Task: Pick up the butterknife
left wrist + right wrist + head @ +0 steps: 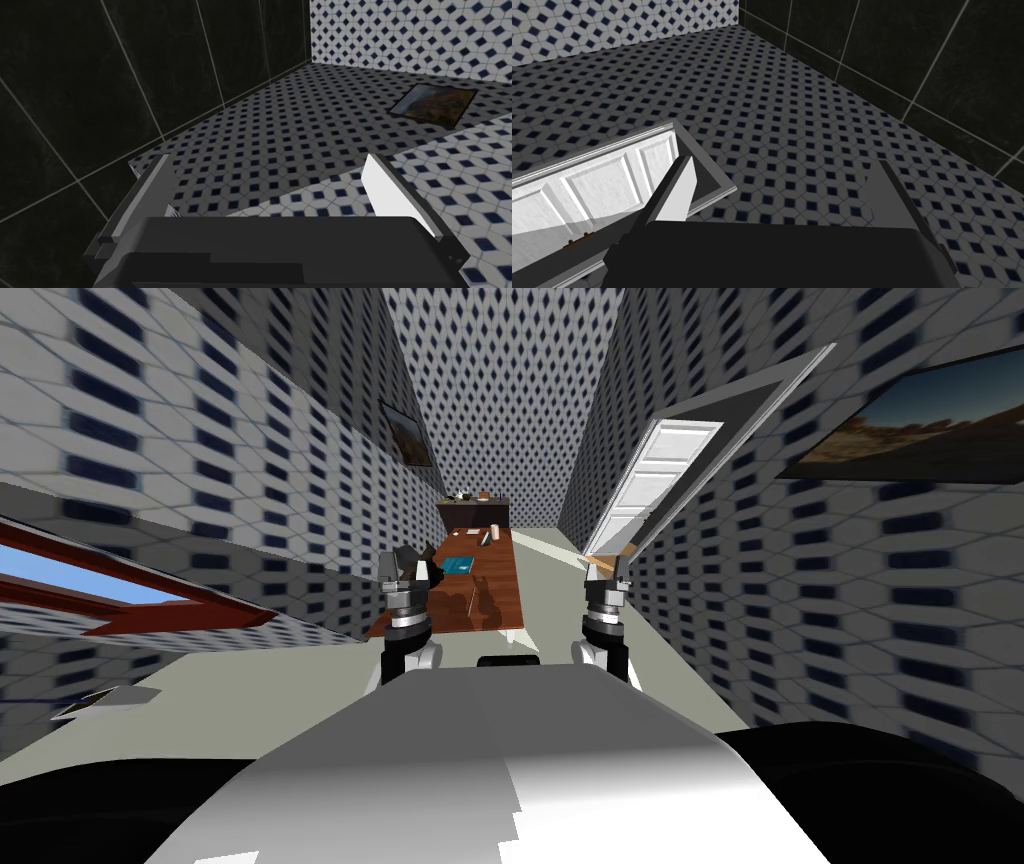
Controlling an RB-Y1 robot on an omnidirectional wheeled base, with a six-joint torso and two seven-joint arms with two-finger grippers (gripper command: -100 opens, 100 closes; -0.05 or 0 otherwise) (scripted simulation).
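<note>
Home, likely dining room: long table, door.

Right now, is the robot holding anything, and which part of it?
Nothing is held. The left gripper and the right gripper both stand open with nothing between their fingers, short of the brown table ahead.

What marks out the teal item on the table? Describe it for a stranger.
A long brown table runs down the narrow tiled room. Midway along, near its left edge, lies a flat teal rectangle. Everything around it is brown or pale.
</note>
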